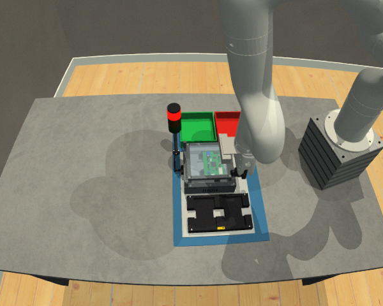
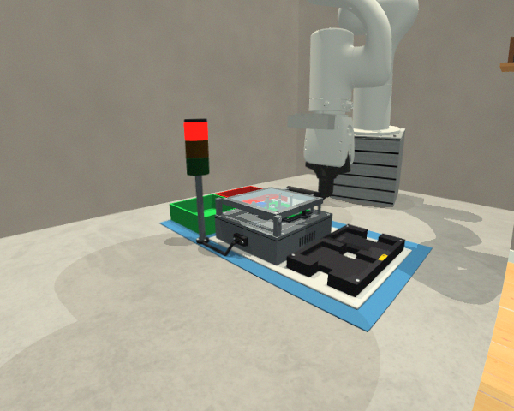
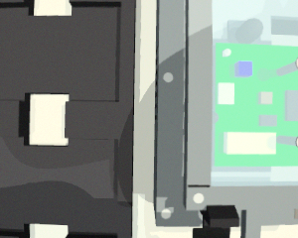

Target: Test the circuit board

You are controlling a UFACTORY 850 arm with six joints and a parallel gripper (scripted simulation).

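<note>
You see the hand [image 1: 242, 172] with fingers together, empty, beside the tester's clear lid [image 1: 198, 161]. The thin green circuit board [image 1: 214, 161] looks light, stiff, fragile; take its bare edges.

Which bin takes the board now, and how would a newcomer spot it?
Start at the blue mat mid-table and follow it past the black tray and the lidded tester. Two open bins sit behind; the signal light glows red, so take the red bin, partly hidden by the arm, not the green bin beside the light.
</note>
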